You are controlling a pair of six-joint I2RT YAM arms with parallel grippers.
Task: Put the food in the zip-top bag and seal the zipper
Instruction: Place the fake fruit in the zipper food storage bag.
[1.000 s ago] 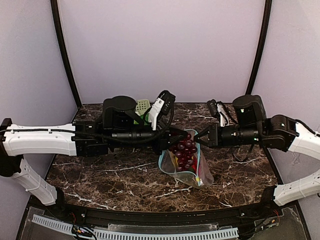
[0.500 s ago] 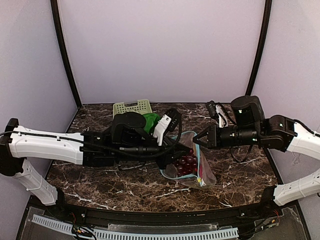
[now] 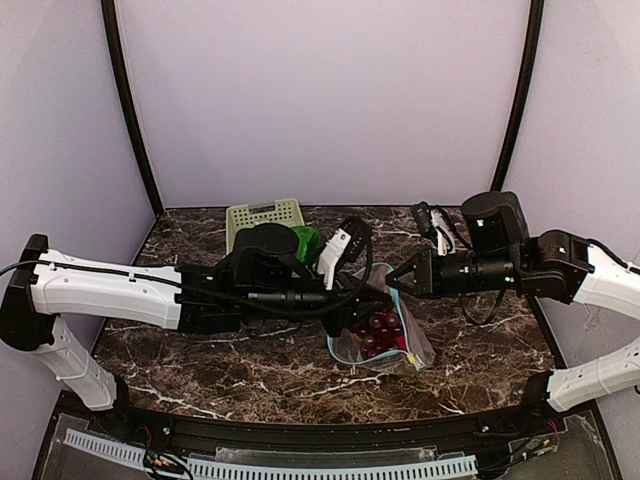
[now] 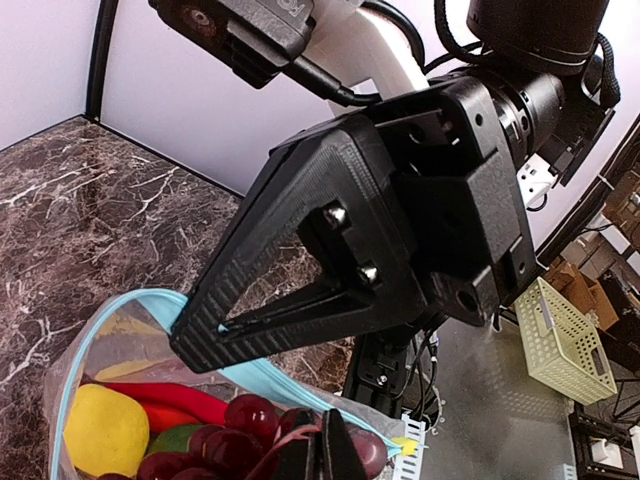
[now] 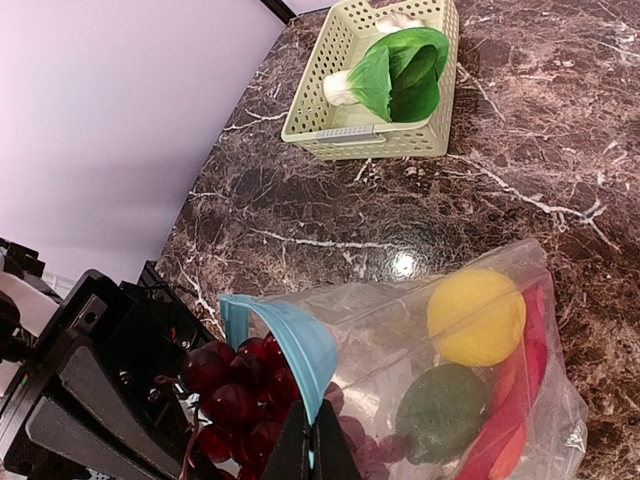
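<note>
zip-top bag [image 3: 392, 352] mid tabletop [image 3: 250, 365], right claw [image 5: 312, 446] pinched together on blue zipper [image 5: 292, 345] at the gaping mouth, left claw [image 4: 320, 456] clamped on grapes [image 5: 236, 392] stem there, lemon [image 5: 476, 316], chilli [image 4: 170, 398], dark green piece [image 5: 440, 410] inside, bok choy [image 5: 396, 76] in basket [image 5: 345, 140] behind

Zip-top bag [image 3: 405, 350] on counter [image 3: 200, 350], centre. In it: grapes [image 3: 378, 328], lemon [image 5: 476, 317], chilli [image 4: 160, 397]. Basket [image 3: 262, 213] on counter behind and left of the bag, well apart; bok choy [image 5: 400, 75] lies in the basket.

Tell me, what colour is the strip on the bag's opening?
Light blue. The zipper shows best in the right wrist view.
</note>
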